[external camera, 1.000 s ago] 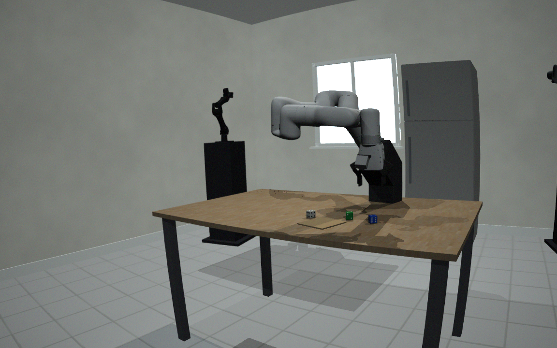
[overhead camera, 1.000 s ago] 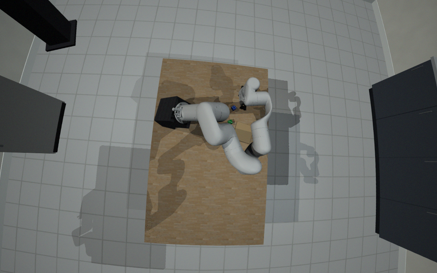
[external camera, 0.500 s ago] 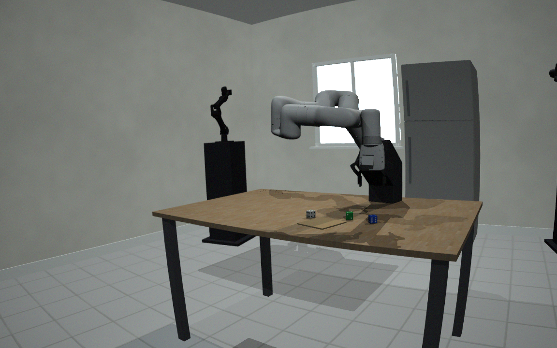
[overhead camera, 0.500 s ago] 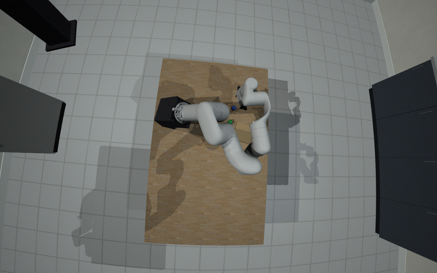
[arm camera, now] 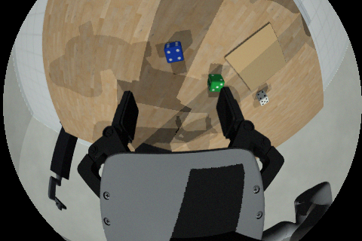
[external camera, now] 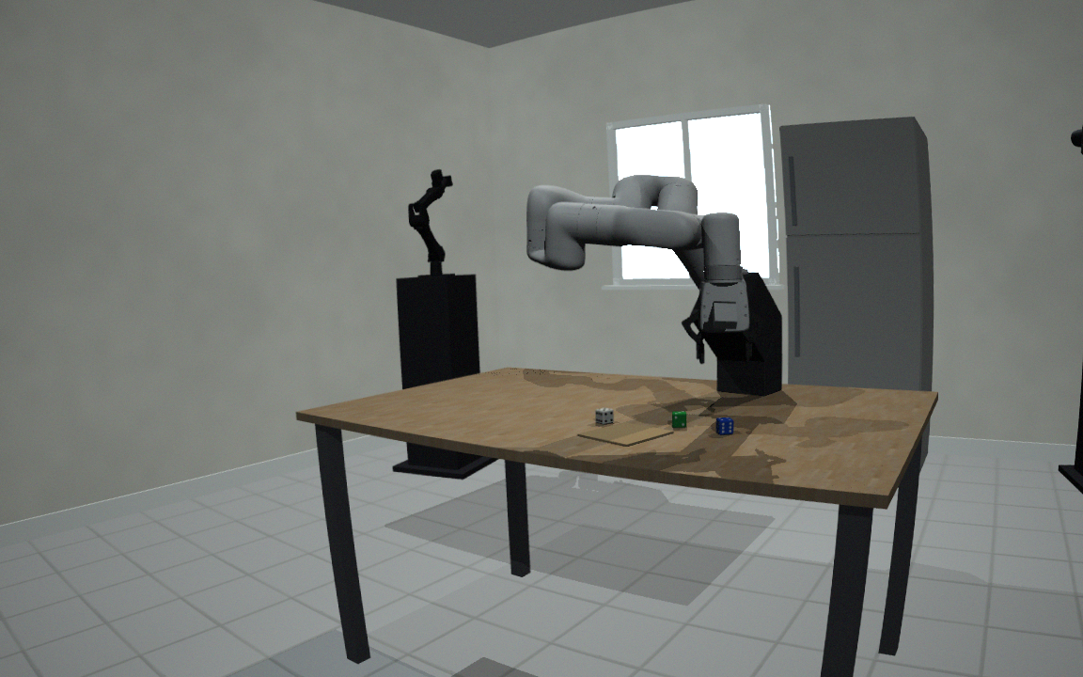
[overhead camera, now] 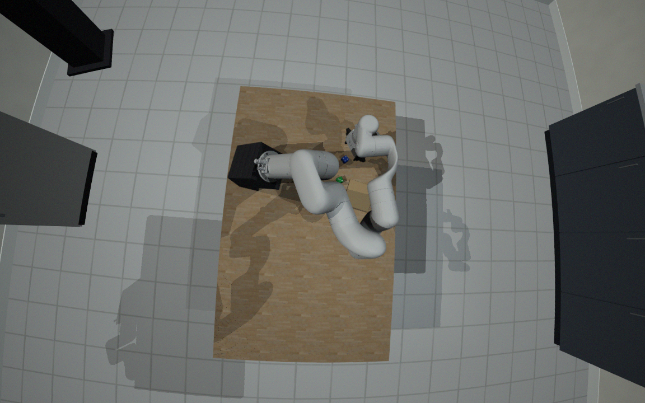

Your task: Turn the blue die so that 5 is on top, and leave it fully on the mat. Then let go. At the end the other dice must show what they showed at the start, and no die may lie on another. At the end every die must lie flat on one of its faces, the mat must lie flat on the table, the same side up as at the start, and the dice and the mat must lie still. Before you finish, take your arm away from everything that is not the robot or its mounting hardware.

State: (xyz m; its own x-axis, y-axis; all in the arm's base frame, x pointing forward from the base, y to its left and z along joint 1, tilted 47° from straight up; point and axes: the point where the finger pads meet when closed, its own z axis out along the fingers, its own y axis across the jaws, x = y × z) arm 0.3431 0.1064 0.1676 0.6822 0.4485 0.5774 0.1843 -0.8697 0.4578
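Blue die still to be turned and moved

Your blue die [overhead camera: 345, 159] [external camera: 724, 426] [arm camera: 174, 53] sits on the desk [overhead camera: 304, 300] [external camera: 445, 412] [arm camera: 94, 7], right of the mat [overhead camera: 358, 192] [external camera: 625, 434] [arm camera: 256, 56] in the exterior view, apparently with four up. Your hand [overhead camera: 354, 146] [external camera: 726, 357] [arm camera: 176, 93] hangs above, fingers wide apart, holding nothing. You have grasping, turning, placing, releasing and withdrawing left.
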